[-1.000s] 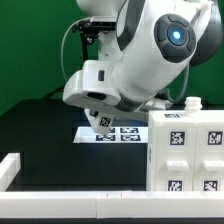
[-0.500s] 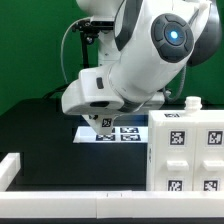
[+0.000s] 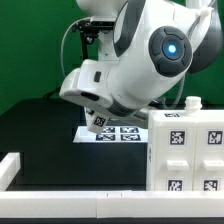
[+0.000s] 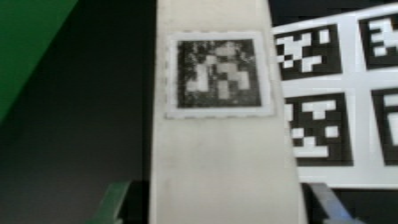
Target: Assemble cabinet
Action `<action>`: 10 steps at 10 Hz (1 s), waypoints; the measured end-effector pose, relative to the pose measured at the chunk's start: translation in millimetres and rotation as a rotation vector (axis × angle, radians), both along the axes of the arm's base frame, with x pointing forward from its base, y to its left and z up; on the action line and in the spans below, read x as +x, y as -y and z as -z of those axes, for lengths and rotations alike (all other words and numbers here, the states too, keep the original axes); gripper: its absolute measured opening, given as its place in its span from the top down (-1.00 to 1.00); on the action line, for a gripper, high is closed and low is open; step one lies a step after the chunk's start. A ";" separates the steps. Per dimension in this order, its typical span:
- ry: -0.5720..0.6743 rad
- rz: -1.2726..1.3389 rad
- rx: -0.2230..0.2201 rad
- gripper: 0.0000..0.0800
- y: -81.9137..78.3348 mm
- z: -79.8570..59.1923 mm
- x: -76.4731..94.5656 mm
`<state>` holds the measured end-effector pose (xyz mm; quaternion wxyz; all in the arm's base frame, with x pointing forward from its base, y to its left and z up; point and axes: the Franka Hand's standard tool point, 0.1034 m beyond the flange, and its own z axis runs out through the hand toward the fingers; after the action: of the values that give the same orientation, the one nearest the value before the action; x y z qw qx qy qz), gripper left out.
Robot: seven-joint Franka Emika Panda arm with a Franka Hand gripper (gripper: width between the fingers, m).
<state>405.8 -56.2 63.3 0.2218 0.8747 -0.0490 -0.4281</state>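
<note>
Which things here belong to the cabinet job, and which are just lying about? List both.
Job: tagged panel in the gripper; tagged cabinet box.
Lying about: marker board; white rail.

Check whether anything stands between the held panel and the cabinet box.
Nothing upright does. The fingers grip the tagged white panel above the marker board; only that flat board separates it from the cabinet box.

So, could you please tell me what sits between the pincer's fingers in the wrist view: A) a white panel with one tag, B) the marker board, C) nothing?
A: the white panel fills the gap in the pincer, with the marker board lying behind it.
</note>
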 end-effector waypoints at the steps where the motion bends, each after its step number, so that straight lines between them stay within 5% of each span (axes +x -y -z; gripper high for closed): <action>1: 0.016 0.026 -0.038 0.28 -0.2 0.4 -0.2; 3: 0.066 0.117 -0.164 0.28 8.9 3.6 4.5; 5: 0.175 0.167 -0.238 0.28 9.3 5.8 24.8; 8: 0.226 0.256 -0.362 0.28 9.2 9.0 21.8; 10: 0.287 0.361 -0.486 0.28 25.8 21.2 20.8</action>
<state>426.6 -82.1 42.1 0.3354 0.8248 -0.3348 -0.3085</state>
